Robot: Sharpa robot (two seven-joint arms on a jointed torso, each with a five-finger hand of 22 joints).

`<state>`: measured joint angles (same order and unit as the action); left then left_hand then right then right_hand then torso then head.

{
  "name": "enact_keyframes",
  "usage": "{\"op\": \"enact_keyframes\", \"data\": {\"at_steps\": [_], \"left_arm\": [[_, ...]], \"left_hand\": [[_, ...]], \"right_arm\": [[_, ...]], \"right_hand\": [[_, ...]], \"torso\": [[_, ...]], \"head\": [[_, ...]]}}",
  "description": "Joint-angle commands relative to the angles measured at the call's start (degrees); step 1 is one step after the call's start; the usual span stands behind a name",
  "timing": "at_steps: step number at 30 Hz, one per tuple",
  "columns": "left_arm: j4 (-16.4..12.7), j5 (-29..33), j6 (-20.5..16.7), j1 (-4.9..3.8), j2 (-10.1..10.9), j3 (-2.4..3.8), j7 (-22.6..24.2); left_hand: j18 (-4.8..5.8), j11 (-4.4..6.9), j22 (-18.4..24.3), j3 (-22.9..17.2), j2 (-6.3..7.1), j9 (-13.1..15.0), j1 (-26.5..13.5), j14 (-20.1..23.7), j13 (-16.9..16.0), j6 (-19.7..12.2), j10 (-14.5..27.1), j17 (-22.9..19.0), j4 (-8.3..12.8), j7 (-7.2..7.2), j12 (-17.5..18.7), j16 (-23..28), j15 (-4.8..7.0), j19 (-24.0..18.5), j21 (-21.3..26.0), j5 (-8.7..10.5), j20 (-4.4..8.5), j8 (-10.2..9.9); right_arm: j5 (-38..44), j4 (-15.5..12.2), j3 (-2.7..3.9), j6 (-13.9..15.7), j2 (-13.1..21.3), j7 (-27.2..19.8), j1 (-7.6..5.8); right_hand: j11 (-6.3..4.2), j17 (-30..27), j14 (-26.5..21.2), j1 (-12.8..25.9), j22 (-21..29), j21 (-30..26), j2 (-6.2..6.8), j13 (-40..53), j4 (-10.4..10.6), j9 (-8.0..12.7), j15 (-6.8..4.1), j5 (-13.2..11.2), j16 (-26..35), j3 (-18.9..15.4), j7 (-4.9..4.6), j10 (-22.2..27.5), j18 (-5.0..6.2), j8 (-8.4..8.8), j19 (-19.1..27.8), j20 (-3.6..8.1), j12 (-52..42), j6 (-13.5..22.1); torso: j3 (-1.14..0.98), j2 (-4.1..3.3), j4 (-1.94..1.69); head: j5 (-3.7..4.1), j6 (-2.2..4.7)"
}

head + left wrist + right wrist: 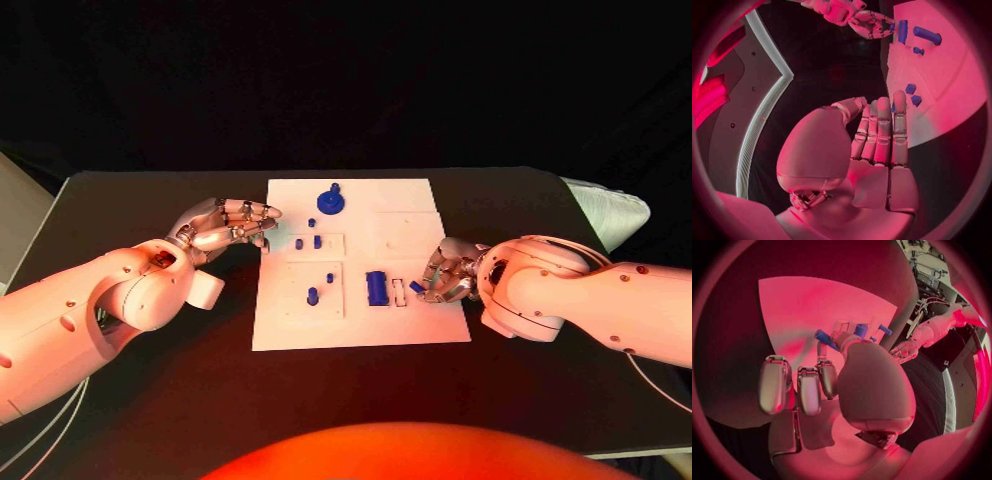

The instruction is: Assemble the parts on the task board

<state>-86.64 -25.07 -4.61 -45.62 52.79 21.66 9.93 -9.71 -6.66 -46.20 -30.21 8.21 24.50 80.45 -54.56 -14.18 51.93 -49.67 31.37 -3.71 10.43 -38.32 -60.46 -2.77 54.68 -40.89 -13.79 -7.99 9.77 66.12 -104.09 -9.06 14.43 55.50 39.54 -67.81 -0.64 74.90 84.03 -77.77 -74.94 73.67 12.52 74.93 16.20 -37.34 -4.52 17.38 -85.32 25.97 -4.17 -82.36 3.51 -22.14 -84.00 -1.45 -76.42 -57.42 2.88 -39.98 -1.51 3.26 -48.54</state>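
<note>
The white task board point(361, 320) lies in the middle of the black table. On it are a round blue part with a knob point(332, 203), several small blue parts point(309, 242) and a longer blue block point(376, 287). My right hand point(450, 270) rests over the board's right side and pinches a small blue part point(417, 287) between thumb and a finger, just right of the block; the right wrist view shows a blue part point(822, 336) at those fingertips. At the board's left edge my left hand point(231, 225) hovers, holding nothing, its fingers point(882, 130) straight and side by side.
A white object point(613, 212) sits at the table's far right edge. Bare black table point(144, 200) stretches left of the board and in front of it. Seen from the left wrist, my right hand point(867, 22) is beside the blue block point(902, 31).
</note>
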Motion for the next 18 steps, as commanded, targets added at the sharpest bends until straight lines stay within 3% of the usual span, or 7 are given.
{"op": "enact_keyframes", "data": {"at_steps": [1,18], "left_arm": [[-0.2,0.1,0.2,0.02,0.0,0.03,0.4],[-0.2,0.1,0.5,0.02,0.0,0.03,0.2]], "left_hand": [[-0.83,-0.06,0.0,-0.3,0.07,-0.1,0.4,-0.2,0.1,-0.2,0.1,0.0,0.0,0.16,-0.1,0.2,-0.1,0.4,0.2,-0.18,-0.15,-0.4],[-0.83,-0.06,0.0,-0.3,0.07,-0.1,0.4,-0.2,0.1,-0.2,0.1,0.0,0.0,0.16,-0.1,0.2,-0.1,0.4,0.2,-0.18,-0.15,-0.4]], "right_arm": [[-1.9,0.6,-0.09,0.1,-1.0,0.1,0.32],[-2.0,1.9,-0.18,2.3,-3.6,-0.5,1.07]], "right_hand": [[-0.08,7.7,4.4,0.9,-11.7,0.0,-0.06,5.9,-4.1,-0.2,0.03,0.1,-0.3,4.5,0.6,-0.4,-1.01,-0.43,-4.1,-0.03,-0.1,-0.1],[-0.16,7.8,4.4,4.3,-11.7,0.0,0.02,6.0,-3.0,-0.6,-0.04,-0.6,-0.3,4.9,0.69,-0.5,-1.02,-0.78,-4.1,0.04,-0.2,-0.1]], "torso": [[-0.05,0.0,-0.01],[-0.2,-0.01,0.09]], "head": [[-0.08,-0.09],[-0.28,-0.25]]}}
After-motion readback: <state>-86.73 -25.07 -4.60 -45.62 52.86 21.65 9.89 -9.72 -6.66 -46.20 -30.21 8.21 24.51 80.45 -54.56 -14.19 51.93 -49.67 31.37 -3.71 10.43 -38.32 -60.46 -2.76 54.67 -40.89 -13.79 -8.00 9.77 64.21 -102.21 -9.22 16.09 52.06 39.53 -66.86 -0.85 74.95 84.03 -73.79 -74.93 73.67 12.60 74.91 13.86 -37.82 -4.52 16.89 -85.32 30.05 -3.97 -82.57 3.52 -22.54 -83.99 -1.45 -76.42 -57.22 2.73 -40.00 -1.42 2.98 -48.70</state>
